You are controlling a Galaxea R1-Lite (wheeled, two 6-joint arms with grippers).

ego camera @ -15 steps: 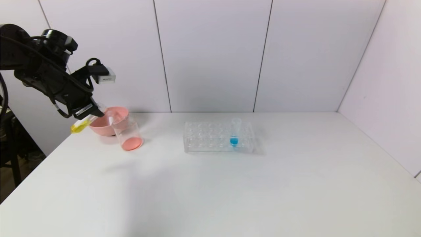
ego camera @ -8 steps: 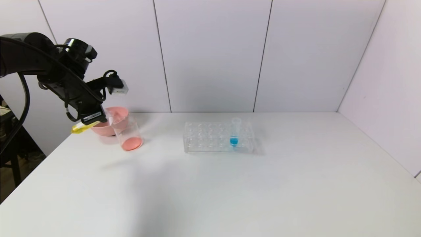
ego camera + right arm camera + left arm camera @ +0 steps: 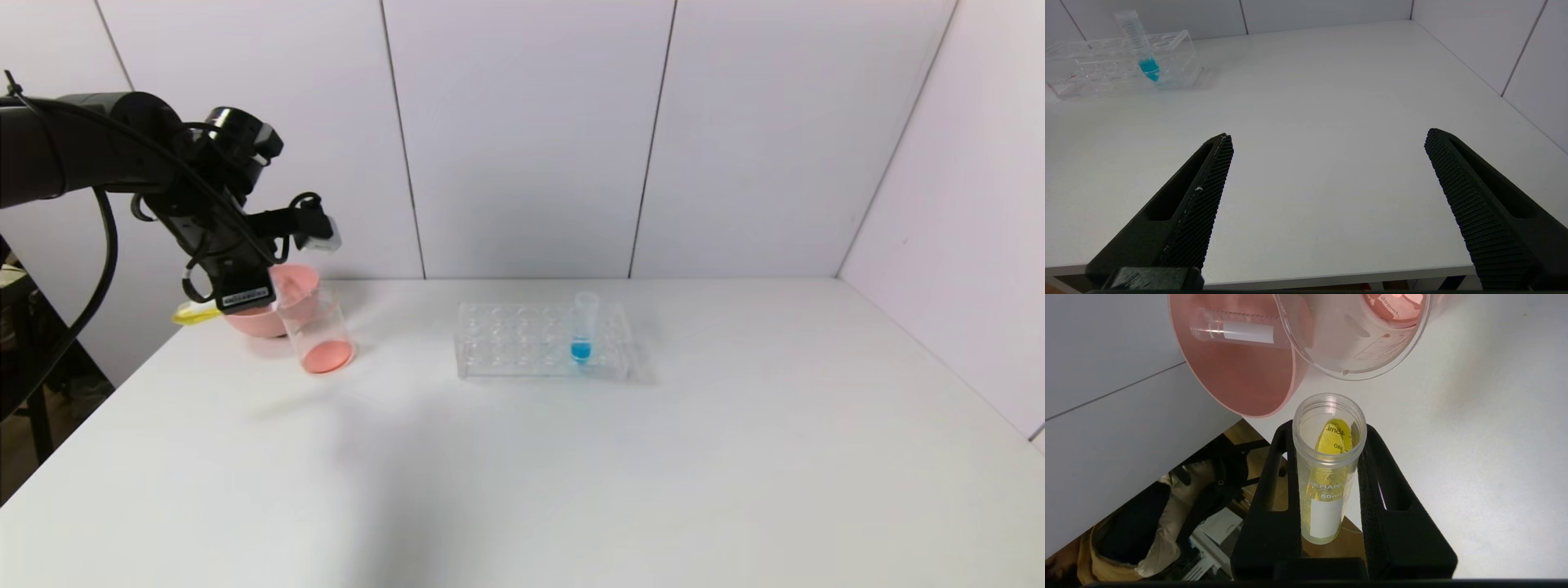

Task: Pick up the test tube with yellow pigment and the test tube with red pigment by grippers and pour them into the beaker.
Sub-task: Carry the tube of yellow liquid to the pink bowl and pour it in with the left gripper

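Bench, white and walled by pale panels, is being viewed from above. At its far left corner the left pincer is being held in the air beside a pink bowl and is gripping the yellow tube, which is being held nearly level, with its yellow end sticking out past the bench edge. In the left wrist view the yellow tube is being squeezed between two black fingers, its open mouth being pointed toward the rim of the beaker without touching it. The beaker is being shown standing just in front of the bowl, with a red-orange layer at its bottom. An empty clear tube is lying inside the pink bowl. Near the middle of the bench a clear rack is holding a blue-tipped tube upright. The right pincer is being held wide open and empty over the near right part of the bench, well apart from the rack.
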